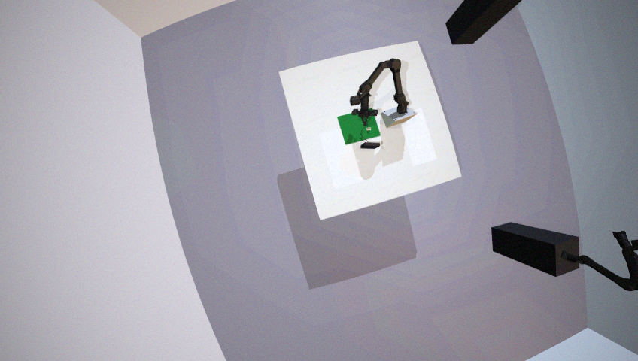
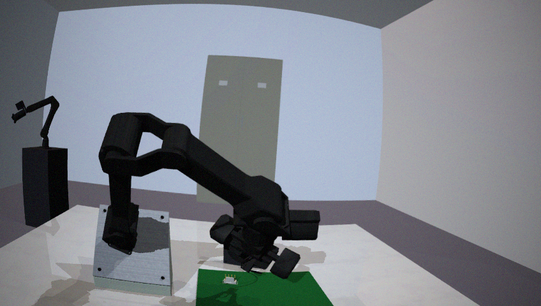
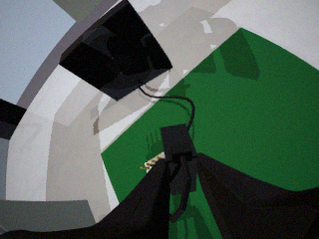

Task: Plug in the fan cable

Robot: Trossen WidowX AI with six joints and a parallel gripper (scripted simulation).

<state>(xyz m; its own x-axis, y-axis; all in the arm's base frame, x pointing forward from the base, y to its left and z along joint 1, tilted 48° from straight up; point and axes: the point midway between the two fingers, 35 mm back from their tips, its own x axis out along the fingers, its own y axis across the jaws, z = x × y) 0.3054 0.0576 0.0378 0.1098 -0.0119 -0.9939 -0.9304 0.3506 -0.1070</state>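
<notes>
My gripper (image 1: 365, 123) (image 2: 251, 267) (image 3: 180, 162) is shut on the dark fan plug (image 3: 176, 138), which sticks out past the fingertips. A thin black cable (image 3: 188, 104) runs from the plug to the black fan (image 1: 369, 145) (image 2: 226, 258) (image 3: 115, 50) beside the board. The green board (image 1: 351, 129) (image 2: 282, 292) (image 3: 254, 124) lies flat. The white header (image 1: 368, 128) (image 2: 229, 280) (image 3: 156, 160) stands on it with its pins up. In the wrist view the plug lies just right of the header and partly covers it. The plug looks above the board, off the pins; its exact height is unclear.
The arm stands on a sloped grey base block (image 1: 390, 116) (image 2: 150, 261) (image 3: 50, 214) beside the board. All rest on a white table (image 1: 308, 89) (image 2: 341, 242). A second arm stands on a black pedestal (image 1: 524, 246) (image 2: 36, 182) away from the table.
</notes>
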